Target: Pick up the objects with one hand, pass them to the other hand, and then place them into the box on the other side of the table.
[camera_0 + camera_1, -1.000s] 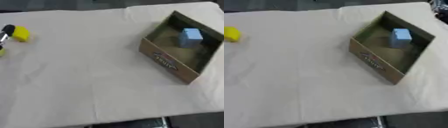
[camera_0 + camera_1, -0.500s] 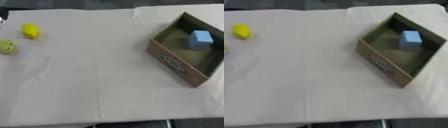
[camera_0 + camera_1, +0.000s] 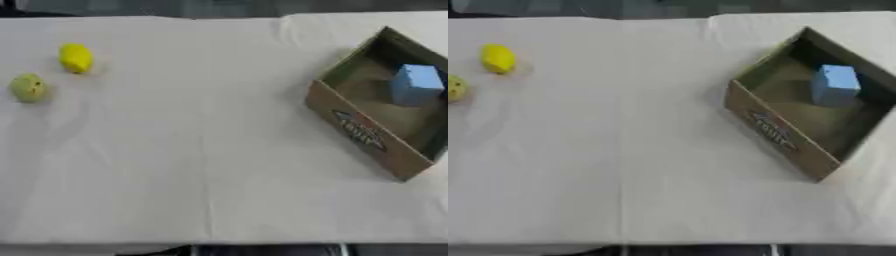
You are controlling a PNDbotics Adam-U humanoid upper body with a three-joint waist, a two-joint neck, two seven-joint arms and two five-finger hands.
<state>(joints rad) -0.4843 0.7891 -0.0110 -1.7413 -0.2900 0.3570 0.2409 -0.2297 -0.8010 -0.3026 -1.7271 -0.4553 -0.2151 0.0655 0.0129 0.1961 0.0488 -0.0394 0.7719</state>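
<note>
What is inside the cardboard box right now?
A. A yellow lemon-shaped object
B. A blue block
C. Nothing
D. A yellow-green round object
B. A blue block sits inside the box, while the yellow object and the yellow-green one lie on the cloth at the table's left side.

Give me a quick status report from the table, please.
Both hands out of view. Blue block already in the box; yellow fruit and green fruit wait far left. Nothing in the way.
</note>
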